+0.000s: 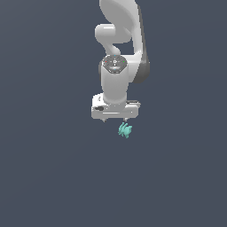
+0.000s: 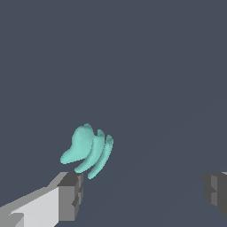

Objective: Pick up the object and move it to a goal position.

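The object (image 1: 125, 130) is a tiny teal lobed thing with several finger-like prongs. In the exterior view it sits just below the white gripper (image 1: 115, 120), under the finger on that view's right. In the wrist view the object (image 2: 88, 150) lies just past the tip of one grey finger pad (image 2: 72, 195), off the gripper's centre line. The gripper (image 2: 144, 195) is open, with its jaws wide apart and nothing between them. I cannot tell whether the object touches the fingertip.
The white arm (image 1: 117, 48) rises straight up behind the gripper. A plain dark grey-blue surface (image 1: 53, 168) fills the rest of both views.
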Available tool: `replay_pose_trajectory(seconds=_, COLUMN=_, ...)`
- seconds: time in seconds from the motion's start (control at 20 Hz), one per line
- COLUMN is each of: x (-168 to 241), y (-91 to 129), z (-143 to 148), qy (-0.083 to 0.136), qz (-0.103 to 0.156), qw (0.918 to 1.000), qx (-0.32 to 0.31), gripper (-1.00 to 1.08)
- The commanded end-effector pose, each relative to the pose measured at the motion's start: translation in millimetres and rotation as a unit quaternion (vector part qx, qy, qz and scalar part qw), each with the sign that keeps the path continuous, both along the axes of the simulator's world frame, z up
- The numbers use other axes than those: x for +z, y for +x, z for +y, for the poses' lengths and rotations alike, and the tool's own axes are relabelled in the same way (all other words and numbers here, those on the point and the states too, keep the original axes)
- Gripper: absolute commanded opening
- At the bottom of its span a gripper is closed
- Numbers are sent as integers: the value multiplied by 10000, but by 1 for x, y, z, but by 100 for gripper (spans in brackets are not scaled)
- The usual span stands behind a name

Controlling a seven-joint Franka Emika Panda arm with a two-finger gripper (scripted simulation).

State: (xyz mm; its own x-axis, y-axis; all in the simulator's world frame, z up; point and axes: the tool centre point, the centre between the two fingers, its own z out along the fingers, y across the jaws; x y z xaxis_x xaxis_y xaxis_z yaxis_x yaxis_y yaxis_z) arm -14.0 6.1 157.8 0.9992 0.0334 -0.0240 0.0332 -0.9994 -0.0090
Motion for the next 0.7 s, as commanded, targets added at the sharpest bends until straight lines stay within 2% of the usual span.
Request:
replay_pose_trajectory(seconds=0.0, x=0, y=0, z=0, qy=0, qz=0, qw=10000, qx=0, gripper=100)
replay_pose_trajectory(seconds=0.65, x=-9, y=-3, z=7, qy=-26, qz=46, qw=9996, qx=275, gripper=100)
